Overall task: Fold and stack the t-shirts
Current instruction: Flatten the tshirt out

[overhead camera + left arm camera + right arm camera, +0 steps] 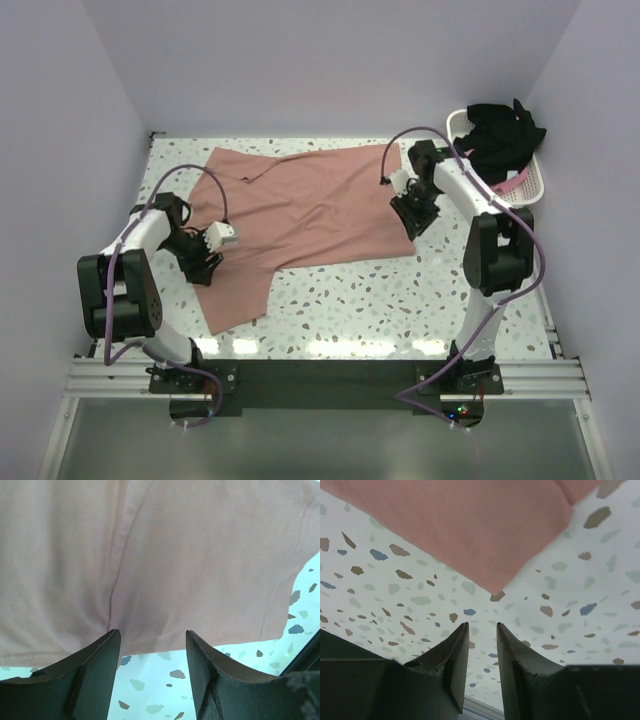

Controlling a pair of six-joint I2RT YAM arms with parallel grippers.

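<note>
A dusty salmon-pink t-shirt (300, 210) lies spread across the middle of the table, with one part reaching toward the near left. My left gripper (203, 268) hovers at its left side. In the left wrist view the left gripper (152, 635) is open and the shirt's hem (150, 642) shows in the gap, not pinched. My right gripper (413, 222) is at the shirt's right edge. In the right wrist view the right gripper (482, 626) stands slightly open and empty over bare table, just short of a shirt corner (492, 582). A black t-shirt (505, 130) and a strip of brighter pink t-shirt (512, 186) sit in the basket.
A white lattice basket (457, 122) stands at the back right corner beside the right arm. Speckled tabletop (360, 300) shows in front of the shirt. Lavender walls close in the back and both sides.
</note>
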